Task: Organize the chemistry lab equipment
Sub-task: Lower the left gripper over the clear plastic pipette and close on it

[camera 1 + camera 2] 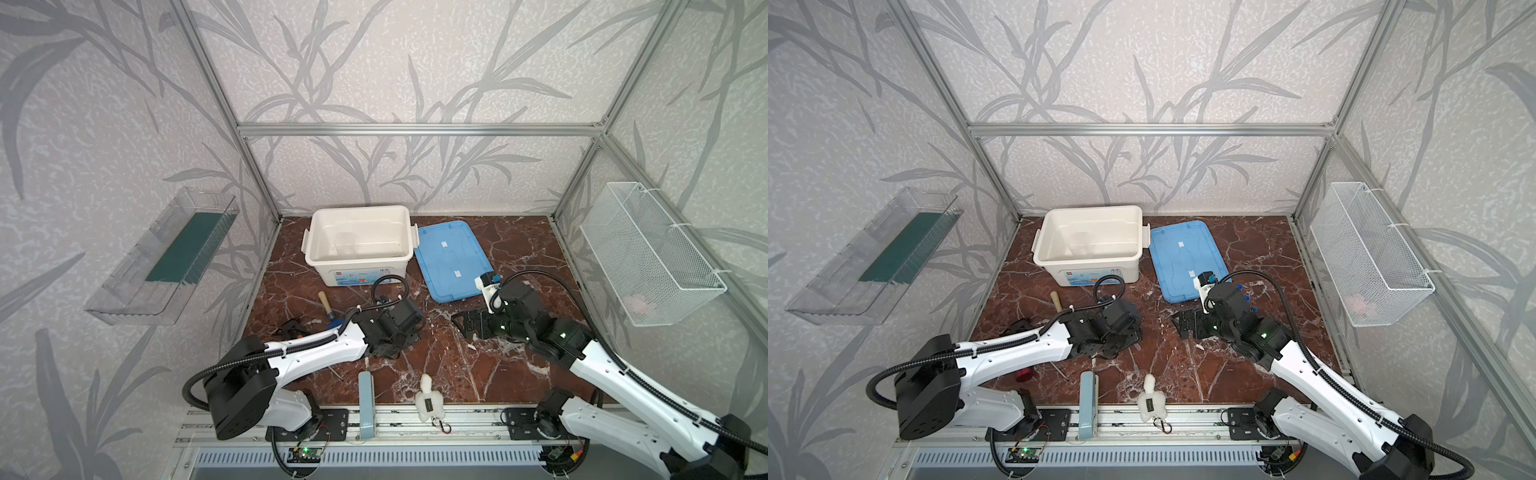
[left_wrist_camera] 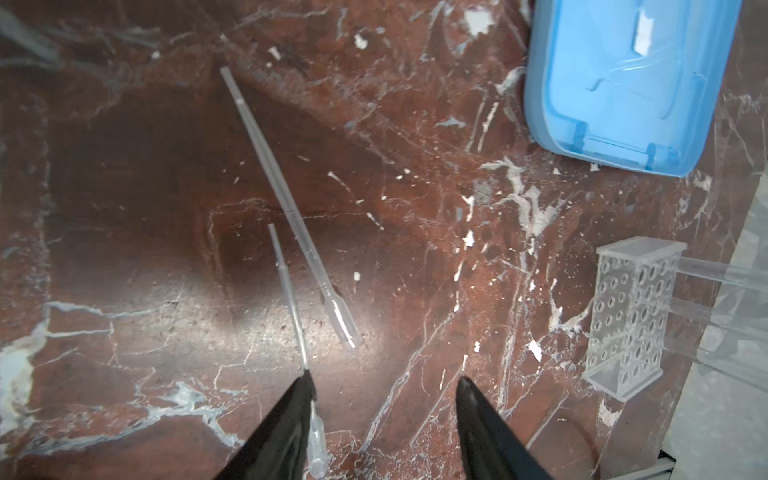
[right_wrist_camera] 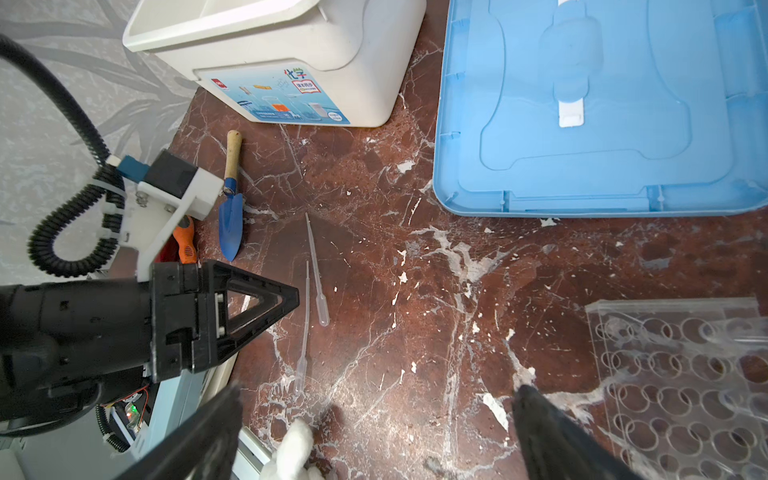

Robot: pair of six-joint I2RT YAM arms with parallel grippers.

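On the brown marble surface (image 2: 124,249) between the two arms lie two thin clear rods (image 2: 286,199), shaped like droppers, nearly parallel and just apart. Low over the bulb end of the nearer rod (image 2: 291,299) hovers the left pincer (image 2: 384,378). Its jaws stand apart. The rod runs right along the inner face of one finger (image 2: 282,428), touching or nearly so, with a wide gap to the other jaw. Nothing is clamped yet. This straddling pose looks chosen so the jaws can pinch across the thin shaft near the bulb, where there is a little more to grip.

The right pincer (image 3: 378,388) has its jaws spread wide and empty, close to the clear perforated rack (image 3: 681,382). It is probably set back there to leave the left arm room. Clear tubes (image 2: 723,274) poke sideways out of the rack.

At the back stands the open white bin (image 1: 361,272), with a clear beaker (image 1: 345,243) faintly visible inside. Its blue lid (image 1: 451,257) lies flat beside it, so the opening is free for loading. The blue trowel (image 3: 230,220) lies near the bin and is not lab gear.
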